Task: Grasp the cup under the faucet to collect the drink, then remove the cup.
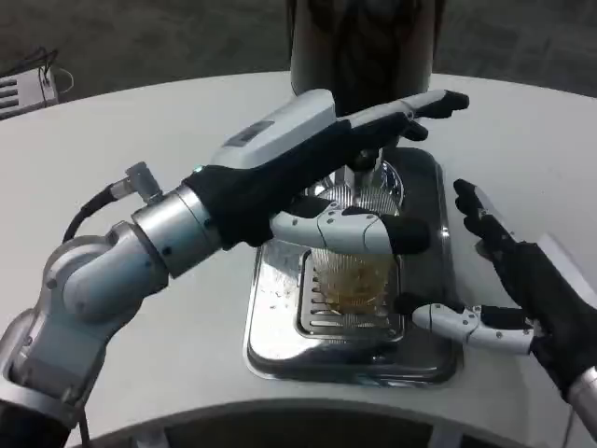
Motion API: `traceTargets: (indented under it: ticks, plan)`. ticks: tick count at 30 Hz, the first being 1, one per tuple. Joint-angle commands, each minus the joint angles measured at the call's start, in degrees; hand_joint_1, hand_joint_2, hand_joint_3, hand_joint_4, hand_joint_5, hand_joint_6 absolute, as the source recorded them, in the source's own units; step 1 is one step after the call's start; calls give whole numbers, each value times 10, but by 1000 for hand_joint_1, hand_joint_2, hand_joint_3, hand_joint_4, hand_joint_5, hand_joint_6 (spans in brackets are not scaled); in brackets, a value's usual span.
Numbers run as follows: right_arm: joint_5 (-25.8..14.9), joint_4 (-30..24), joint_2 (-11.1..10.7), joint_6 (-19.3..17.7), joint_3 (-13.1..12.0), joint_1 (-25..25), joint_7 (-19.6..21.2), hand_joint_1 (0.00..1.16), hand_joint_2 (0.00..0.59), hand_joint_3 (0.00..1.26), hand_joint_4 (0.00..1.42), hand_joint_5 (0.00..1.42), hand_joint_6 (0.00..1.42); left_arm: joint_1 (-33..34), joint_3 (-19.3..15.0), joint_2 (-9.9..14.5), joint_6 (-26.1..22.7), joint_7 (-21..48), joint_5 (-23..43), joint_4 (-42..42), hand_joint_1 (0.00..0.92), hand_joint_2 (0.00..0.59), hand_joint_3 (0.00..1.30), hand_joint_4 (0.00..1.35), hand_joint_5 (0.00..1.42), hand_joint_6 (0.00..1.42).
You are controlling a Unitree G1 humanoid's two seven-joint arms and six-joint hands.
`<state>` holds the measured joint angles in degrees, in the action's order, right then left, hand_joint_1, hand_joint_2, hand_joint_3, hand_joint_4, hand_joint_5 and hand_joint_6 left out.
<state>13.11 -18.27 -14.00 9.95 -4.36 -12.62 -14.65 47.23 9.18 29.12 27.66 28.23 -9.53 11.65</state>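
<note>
White-backed, the left hand (pixel 322 163) reaches across from the left, its fingers (pixel 359 231) spread above the ribbed clear plastic cup (pixel 354 271), which holds amber drink and stands on the slotted grate of the shiny steel drip tray (pixel 270 317). Upper fingers stretch past the faucet (pixel 366 161) of the dark cylindrical dispenser (pixel 359 42) at the table's far edge, hiding much of the cup's rim. Beside the tray's right rim, the right hand (pixel 522 289) hovers with fingers spread, holding nothing, one finger lying over the tray's near right corner. A round white table (pixel 140 131) carries everything.
</note>
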Motion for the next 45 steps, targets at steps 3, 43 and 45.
traceTargets:
  ticks: [3,43,45]
  plan:
    - [-9,22,3,-15,25,-22,15,820,193,0,0,0,0,-18,11,11,-11,23,-10,2,0,0,108,96,174,224]
    - [-18,128,20,-22,64,-91,58,836,195,0,0,0,0,-145,-122,-96,62,-138,61,-74,0,18,150,138,223,282]
    - [-18,129,20,-23,66,-90,58,836,195,0,0,0,0,-191,-135,-95,55,-156,40,-122,0,21,150,136,223,283]
